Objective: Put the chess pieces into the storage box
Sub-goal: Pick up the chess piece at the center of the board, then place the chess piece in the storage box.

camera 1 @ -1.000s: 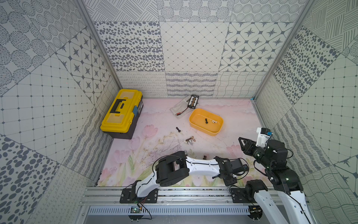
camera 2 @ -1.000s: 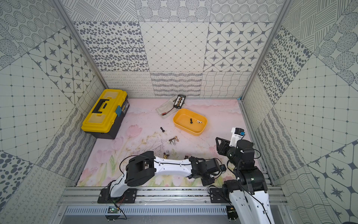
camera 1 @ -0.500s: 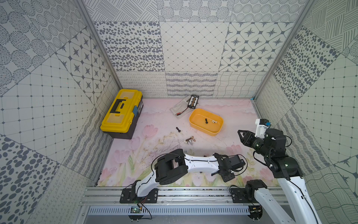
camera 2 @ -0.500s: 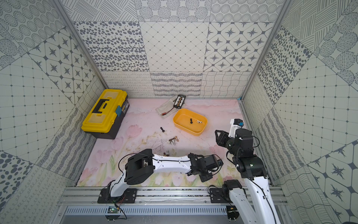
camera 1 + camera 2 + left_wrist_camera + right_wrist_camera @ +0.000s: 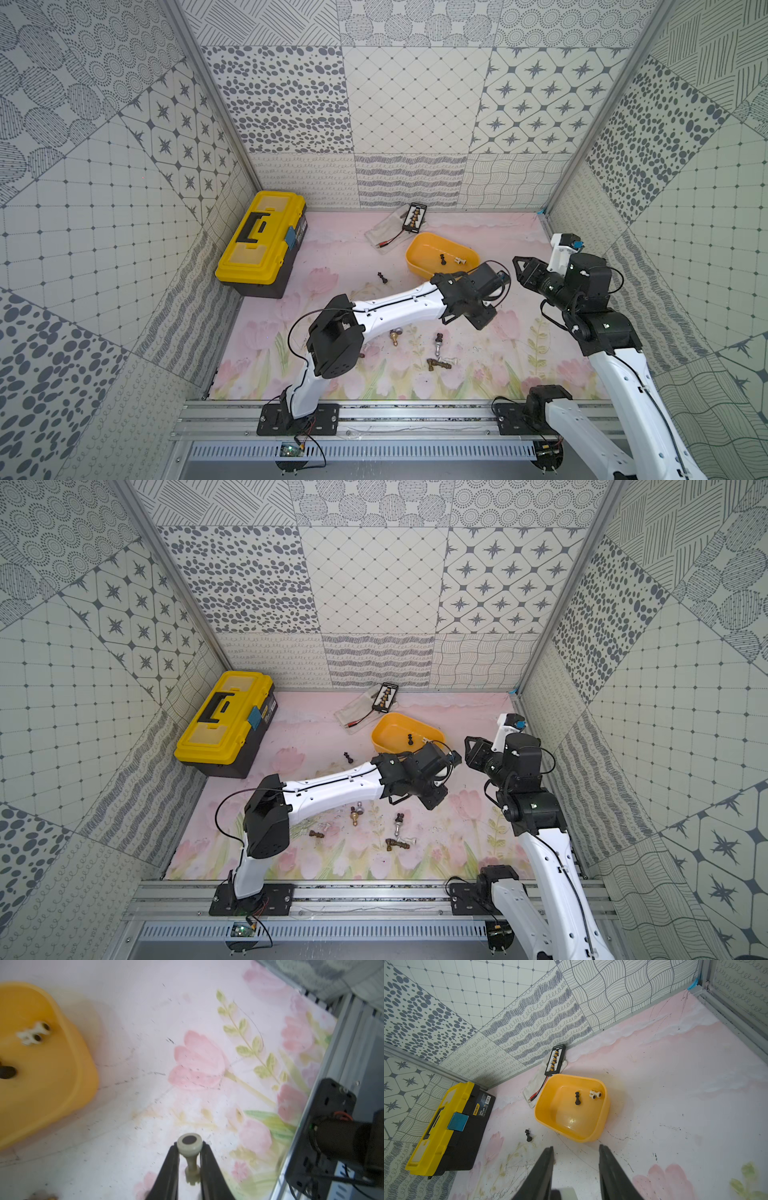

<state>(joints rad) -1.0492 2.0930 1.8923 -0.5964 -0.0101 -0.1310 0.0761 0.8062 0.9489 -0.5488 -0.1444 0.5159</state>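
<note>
Chess piece [image 5: 189, 1141], white, is clenched by its stem in my left claw [image 5: 189, 1146], held near the storage box [image 5: 83, 1084], ready to drop in; right claw [image 5: 575, 1150] sits released, empty.

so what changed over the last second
The left end effector, shut on a white chess piece, rose from the front of the mat and swung toward the yellow storage tray. The right end effector, open, also lifted slightly. The black piece on the mat and the yellow toolbox stayed put.
</note>
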